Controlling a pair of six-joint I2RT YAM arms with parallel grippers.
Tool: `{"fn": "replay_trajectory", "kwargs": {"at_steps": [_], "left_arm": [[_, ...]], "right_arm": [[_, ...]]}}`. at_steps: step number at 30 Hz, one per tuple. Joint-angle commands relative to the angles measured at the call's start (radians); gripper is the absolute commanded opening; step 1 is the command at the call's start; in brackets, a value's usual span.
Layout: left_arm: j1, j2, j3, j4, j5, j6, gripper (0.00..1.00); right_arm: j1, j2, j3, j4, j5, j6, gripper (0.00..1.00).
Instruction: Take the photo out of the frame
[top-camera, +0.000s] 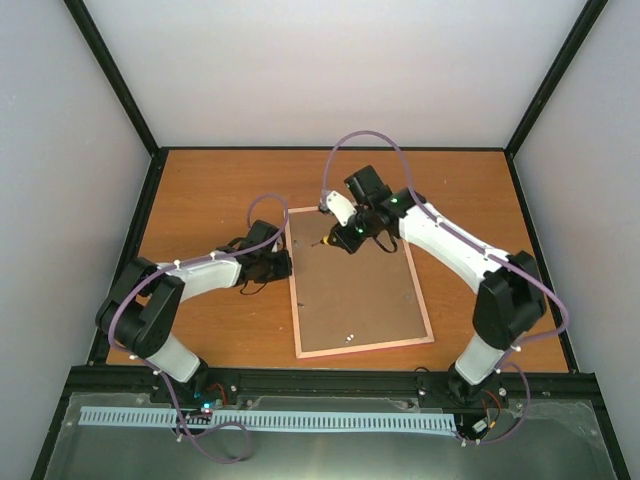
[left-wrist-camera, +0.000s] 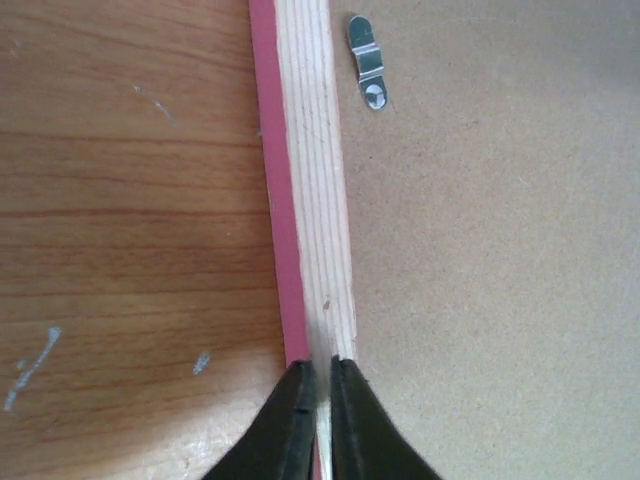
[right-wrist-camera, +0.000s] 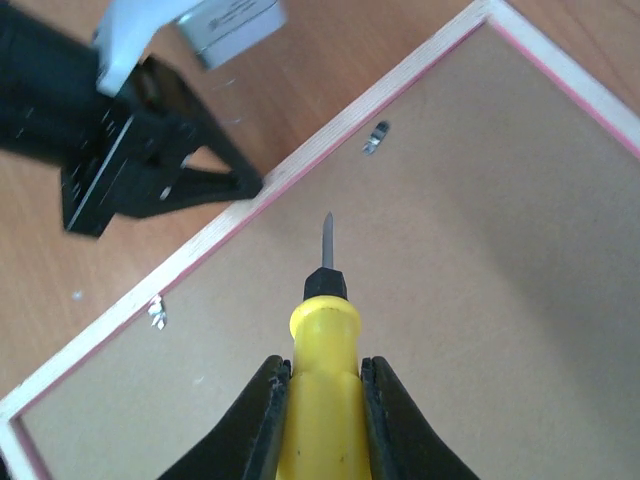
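The frame (top-camera: 365, 347) lies face down on the table with its brown backing board (top-camera: 360, 290) up. The photo is hidden under that board. In the left wrist view the frame's pale wood rail (left-wrist-camera: 310, 200) with its pink outer edge runs up the picture. My left gripper (left-wrist-camera: 322, 372) is shut, its tips resting on that rail at the frame's left side (top-camera: 283, 263). Over the board's upper part, my right gripper (right-wrist-camera: 326, 365) is shut on a yellow-handled screwdriver (right-wrist-camera: 325, 410). The screwdriver's blade points at the board (right-wrist-camera: 480, 220) near the left rail (right-wrist-camera: 400, 78).
Small metal clips sit on the board beside the rail (left-wrist-camera: 368, 62) (right-wrist-camera: 376, 137) (right-wrist-camera: 157, 312). The left gripper's black fingers (right-wrist-camera: 200, 180) touch the frame close to the screwdriver's tip. Black posts and white walls border the wooden table (top-camera: 200, 180).
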Motion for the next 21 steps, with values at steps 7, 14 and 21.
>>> {"fn": "replay_trajectory", "kwargs": {"at_steps": [7,14,21], "left_arm": [[-0.004,-0.035,0.122,-0.166,-0.038,0.091,0.44],[-0.058,-0.196,0.025,-0.265,-0.007,0.030,0.53],[-0.215,-0.369,-0.082,-0.315,0.013,-0.065,0.53]], "right_arm": [[-0.007,-0.193,-0.311,0.148,-0.095,-0.123,0.03],[-0.008,-0.253,-0.410,0.212,-0.152,-0.138,0.03],[-0.009,-0.232,-0.419,0.213,-0.186,-0.146,0.03]]}}
